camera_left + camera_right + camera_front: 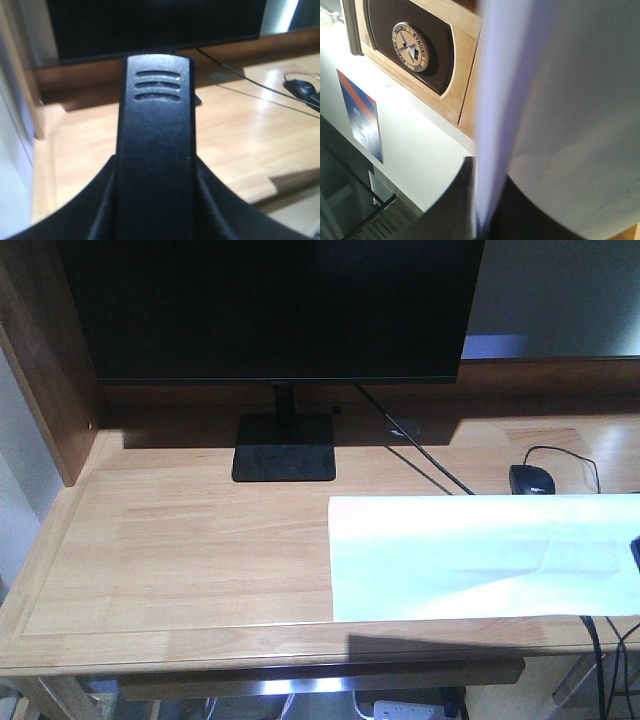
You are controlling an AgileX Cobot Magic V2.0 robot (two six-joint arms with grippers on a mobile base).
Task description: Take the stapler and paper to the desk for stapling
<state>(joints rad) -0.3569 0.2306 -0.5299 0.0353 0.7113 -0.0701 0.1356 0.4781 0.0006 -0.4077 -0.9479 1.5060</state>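
Note:
The paper (480, 555), a large white sheet with faint creases, is spread over the right half of the desk (200, 540) and reaches past the frame's right side. A dark bit of my right gripper (636, 552) shows at the sheet's right end. In the right wrist view the paper (570, 100) runs edge-on between the fingers, and my right gripper (482, 210) is shut on it. In the left wrist view the black stapler (156, 130), with three grooves near its tip, stands between the dark fingers (95, 212). My left gripper (156, 200) is shut on it above the desk (240, 130).
A black monitor (270, 300) on a square stand (284, 448) fills the back of the desk. A black mouse (531, 479) with its cable lies just behind the paper. A raised wooden side panel (45, 370) bounds the left. A power strip (410, 708) sits under the desk.

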